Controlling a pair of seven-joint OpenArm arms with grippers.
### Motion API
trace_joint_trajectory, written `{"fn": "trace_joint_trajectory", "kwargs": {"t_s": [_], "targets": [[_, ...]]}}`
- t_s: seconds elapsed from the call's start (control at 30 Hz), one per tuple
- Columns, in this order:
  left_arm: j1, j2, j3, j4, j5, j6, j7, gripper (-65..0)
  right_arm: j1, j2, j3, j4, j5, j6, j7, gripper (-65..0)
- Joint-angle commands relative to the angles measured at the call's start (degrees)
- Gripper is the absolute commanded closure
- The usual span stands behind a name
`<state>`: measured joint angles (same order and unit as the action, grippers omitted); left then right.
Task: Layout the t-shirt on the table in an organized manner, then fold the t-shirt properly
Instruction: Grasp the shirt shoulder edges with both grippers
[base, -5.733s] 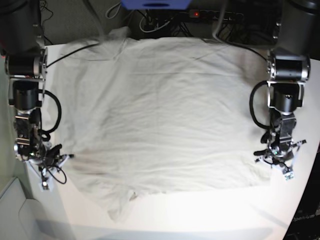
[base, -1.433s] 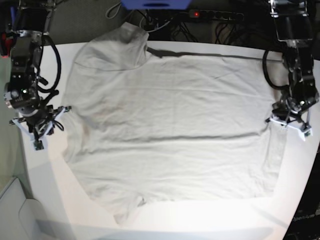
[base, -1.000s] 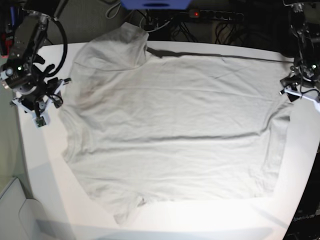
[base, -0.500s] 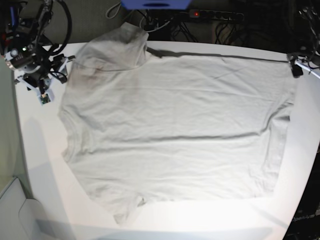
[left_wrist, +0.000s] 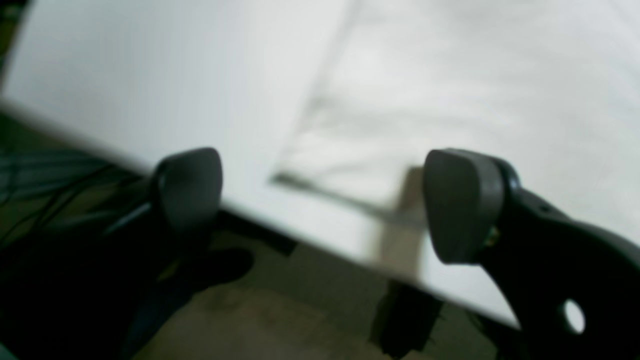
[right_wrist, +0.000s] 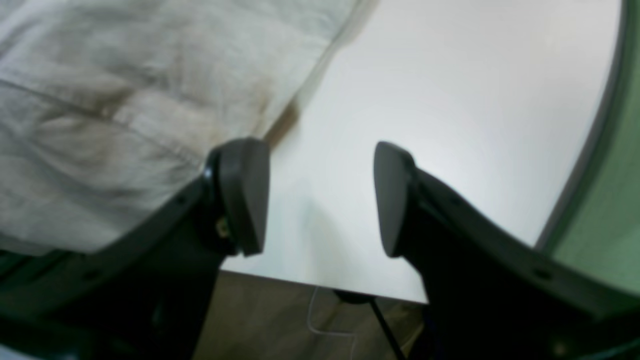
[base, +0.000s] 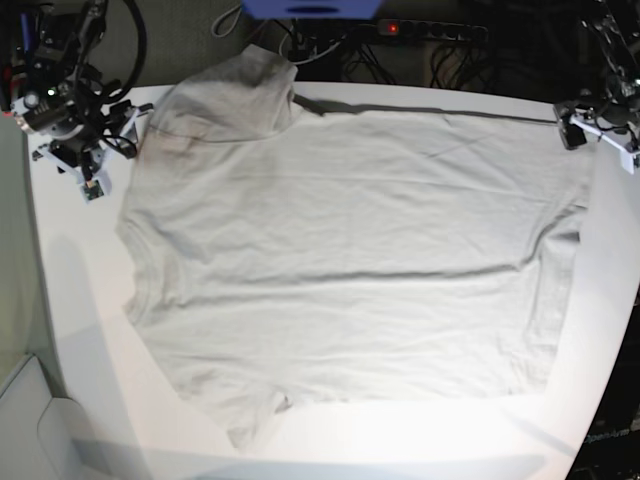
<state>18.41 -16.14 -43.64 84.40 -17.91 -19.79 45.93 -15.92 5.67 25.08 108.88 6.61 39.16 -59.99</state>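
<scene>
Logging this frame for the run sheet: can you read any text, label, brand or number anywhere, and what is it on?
None can be read.
t-shirt: plain, no print or tag showing.
table: bare white, no marking.
left gripper and right gripper: dark fingers, no lettering visible.
Power strip beyond the far edge: one red light, any lettering too small.

One t-shirt (base: 340, 260) is in view, and it is the only cloth, spread over one white desk (base: 80, 330). Two grippers show, the left gripper (base: 598, 126) and the right gripper (base: 95, 140), each with two dark fingers (left_wrist: 462, 205) (a pair in either wrist view, so four in all). Behind the desk's far edge there is one black power strip (base: 430, 32) with one red light, among several dark cables too tangled to count.
</scene>
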Motion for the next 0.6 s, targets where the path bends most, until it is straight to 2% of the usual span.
{"fn": "trace_joint_trajectory", "kwargs": {"t_s": [0.0,0.23,0.3,0.33,0.57], "targets": [[-0.4,-1.0,-0.2,0.0,0.1,-0.1,-1.1,-61.8,0.2,0.1,0.2,1.1,0.5,0.8,0.8,-33.7],[-1.8,-1.0,1.8,-1.5,0.1,0.0,-1.1,-61.2,0.1,0.3,0.3,1.1,0.4,0.8,0.8,-33.7],[-1.9,-1.2,2.2,-1.5,0.1,0.0,-1.1,-56.3,0.1,0.3,0.5,1.1,0.4,0.8,0.8,-33.7],[-1.8,-1.3,2.2,-1.5,0.1,0.0,-1.1,-51.4,0.1,0.3,1.2,1.1,0.4,0.8,0.7,-33.7],[-1.8,-1.4,2.1,-1.5,0.1,0.2,-0.9,-4.2,-2.3,0.2,1.5,2.5,0.6,0.8,0.8,-34.0]]}}
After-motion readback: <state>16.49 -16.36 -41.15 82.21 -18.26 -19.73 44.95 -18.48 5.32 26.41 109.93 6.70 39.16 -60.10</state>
